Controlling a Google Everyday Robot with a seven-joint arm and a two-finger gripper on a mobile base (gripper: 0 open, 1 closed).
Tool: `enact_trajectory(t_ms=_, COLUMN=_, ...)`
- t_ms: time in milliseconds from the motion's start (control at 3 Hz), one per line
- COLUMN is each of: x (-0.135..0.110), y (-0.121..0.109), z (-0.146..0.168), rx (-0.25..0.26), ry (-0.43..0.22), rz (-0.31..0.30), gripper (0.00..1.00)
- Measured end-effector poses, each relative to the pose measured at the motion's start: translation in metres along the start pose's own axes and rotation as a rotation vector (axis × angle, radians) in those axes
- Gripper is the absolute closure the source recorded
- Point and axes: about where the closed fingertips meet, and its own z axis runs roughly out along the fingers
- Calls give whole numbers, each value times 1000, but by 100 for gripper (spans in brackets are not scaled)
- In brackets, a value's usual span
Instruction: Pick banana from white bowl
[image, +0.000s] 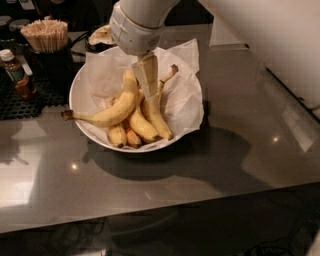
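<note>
The white bowl, lined with crinkled white paper, stands at the back left of the dark table and holds a pile of several bananas. The banana is the longest one. It lies curved across the left of the pile, and its thin stem ends in a dark tip over the bowl's left rim. My gripper hangs from the white wrist and points down at a slant onto the top of the pile, at the banana's upper end. It hides part of the bananas behind it.
A cup of wooden sticks and a brown bottle stand on a black mat left of the bowl. My white arm fills the upper right. The table's front edge runs across below.
</note>
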Motion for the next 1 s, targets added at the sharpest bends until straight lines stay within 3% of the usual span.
enact_trajectory(t_ms=333, x=-15, y=-7, z=-9, rx=-40, ry=-18, rz=-34, gripper=0)
enact_trajectory(t_ms=667, x=-14, y=-6, z=-2, rx=-33, ry=-50, rz=-33, gripper=0)
enact_trajectory(t_ms=1000, x=-18, y=0, z=21, rx=-44, ry=-150, rz=-52, gripper=0)
